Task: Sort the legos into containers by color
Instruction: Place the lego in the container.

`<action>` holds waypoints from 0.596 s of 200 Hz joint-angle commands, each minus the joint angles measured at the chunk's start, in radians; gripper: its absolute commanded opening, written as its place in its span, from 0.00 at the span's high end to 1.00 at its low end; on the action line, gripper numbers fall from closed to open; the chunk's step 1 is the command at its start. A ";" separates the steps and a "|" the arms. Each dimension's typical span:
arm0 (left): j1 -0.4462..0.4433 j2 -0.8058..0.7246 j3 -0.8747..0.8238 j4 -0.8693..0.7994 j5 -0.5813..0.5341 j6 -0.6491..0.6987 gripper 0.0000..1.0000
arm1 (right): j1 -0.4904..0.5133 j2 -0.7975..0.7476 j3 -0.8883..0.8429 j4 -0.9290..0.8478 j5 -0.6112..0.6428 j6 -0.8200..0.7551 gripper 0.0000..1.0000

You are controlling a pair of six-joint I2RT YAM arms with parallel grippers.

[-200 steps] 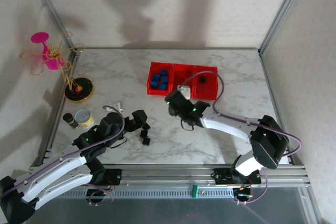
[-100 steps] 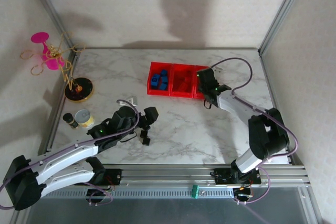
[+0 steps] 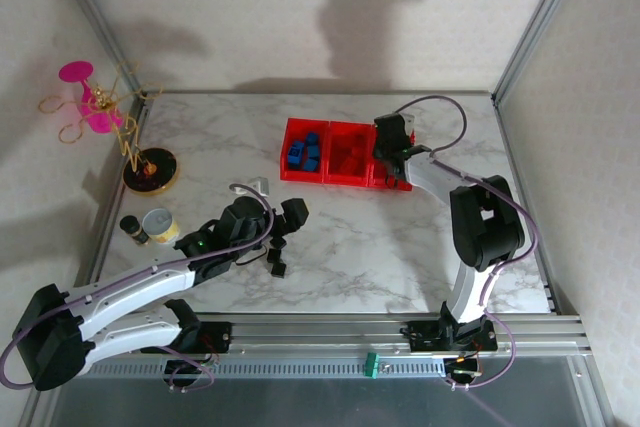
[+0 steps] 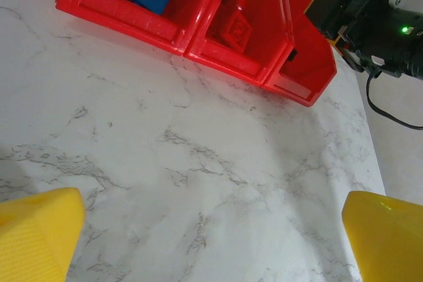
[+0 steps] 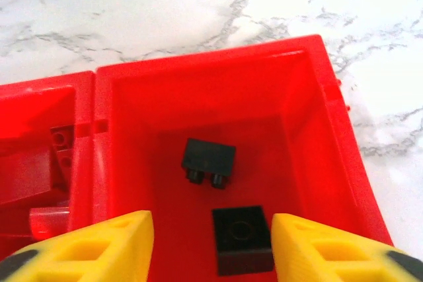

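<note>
Right gripper (image 5: pixel 210 250) now unclasped over containers (image 5: pixel 211 59)

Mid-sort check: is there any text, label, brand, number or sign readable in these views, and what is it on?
No text is legible in these views.
Red brick in the middle container: has a raised mark on its face, too blurred to read.
Round tin at far left: any label is too small to read.
Black bricks in the right container: no writing visible.
</note>
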 commanded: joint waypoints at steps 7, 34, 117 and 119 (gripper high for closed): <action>-0.007 -0.016 0.037 -0.001 -0.023 0.024 0.00 | 0.003 -0.045 0.026 -0.009 -0.028 -0.007 0.44; -0.007 -0.052 0.034 -0.023 -0.043 0.027 0.00 | 0.050 -0.114 -0.006 -0.030 -0.047 0.002 0.41; -0.007 -0.234 -0.040 -0.206 -0.123 -0.017 0.00 | 0.352 -0.240 -0.136 -0.114 -0.072 0.148 0.33; -0.007 -0.238 -0.043 -0.212 -0.126 -0.021 0.00 | 0.359 -0.240 -0.137 -0.113 -0.075 0.151 0.33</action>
